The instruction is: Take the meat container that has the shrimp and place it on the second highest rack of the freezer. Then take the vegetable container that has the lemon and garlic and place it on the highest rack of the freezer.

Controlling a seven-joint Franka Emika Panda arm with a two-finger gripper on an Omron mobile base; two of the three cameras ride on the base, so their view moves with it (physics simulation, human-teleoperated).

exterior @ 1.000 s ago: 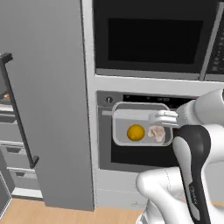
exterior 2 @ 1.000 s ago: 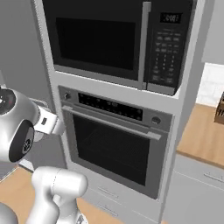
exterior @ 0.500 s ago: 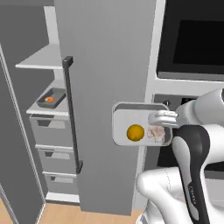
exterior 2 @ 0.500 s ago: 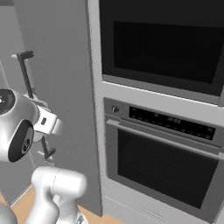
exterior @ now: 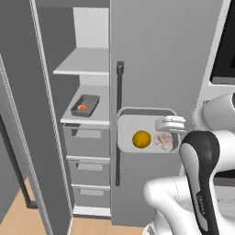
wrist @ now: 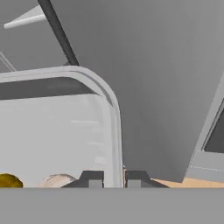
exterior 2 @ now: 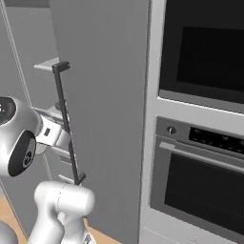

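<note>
**Veg box in hand, freezer now in front**

Second half of the job by the look of it. The gripper is clamped on the right rim of the veg box, fingers either side of the wall in the hand view. Inside sit the lemon and garlic. The box is held up in the air, level, in front of the closed grey door with its dark handle.

The shrimp box already sits on a rack inside the open freezer, to the left, with the top rack above it bare. So I'd guess shrimp is done and this one still has to go up there.

Next move: swing left past the handle, lift to top rack height, slide the box in flat so nothing rolls out.

Versus a second ago: the whole view has slid from the oven and microwave across to the freezer, so the base drove left. Box and grip look unchanged
</note>
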